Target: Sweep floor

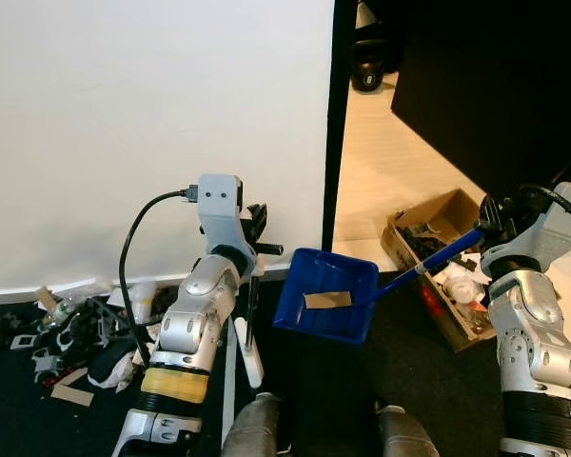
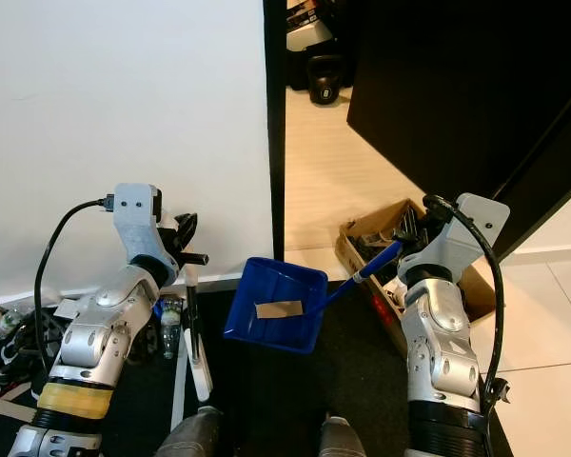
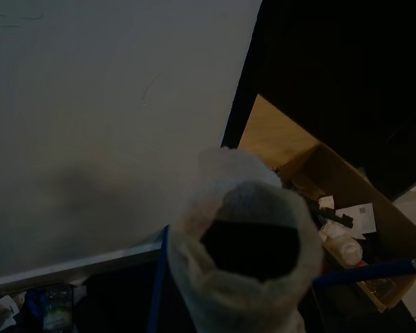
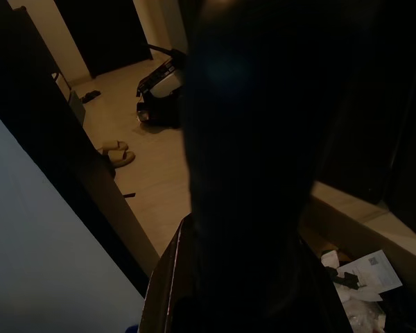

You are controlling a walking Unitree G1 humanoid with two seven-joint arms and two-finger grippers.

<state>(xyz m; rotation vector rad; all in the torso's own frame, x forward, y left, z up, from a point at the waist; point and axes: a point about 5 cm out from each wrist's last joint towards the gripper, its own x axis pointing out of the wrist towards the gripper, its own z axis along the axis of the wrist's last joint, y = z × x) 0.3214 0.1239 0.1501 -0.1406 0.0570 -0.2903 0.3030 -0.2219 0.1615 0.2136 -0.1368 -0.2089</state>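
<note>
Ahead of both grippers: white wall (image 1: pixel 152 124), black door edge (image 1: pixel 338 124) beside it, pale wood floor (image 1: pixel 385 171) through the opening with a black kettlebell (image 1: pixel 368 67) far back. Right gripper (image 1: pixel 490 221) closed around blue dustpan handle (image 1: pixel 438 255), held raised; blue dustpan (image 1: pixel 325 293) out to its left at handle's far end, tilted, resting on the floor, brown paper scrap (image 1: pixel 327 300) lying inside. Just below and ahead of right gripper: open cardboard box (image 1: pixel 438 267) holding mixed rubbish, standing where dark mat (image 1: pixel 400 371) meets the wood floor. Left gripper (image 1: pixel 256 228) raised near the wall base, clamped on upper end of white broom handle (image 1: pixel 248 328), which runs down beneath it toward the mat. Off to left of left gripper: heap of litter (image 1: pixel 71 328) along white baseboard (image 1: pixel 38 286), bottles and dark scraps mixed. Left wrist view dim, whitish wrapped end (image 3: pixel 246 270) close to lens. Right wrist view mostly dark, slippers (image 4: pixel 114 151) visible on far floor.
</note>
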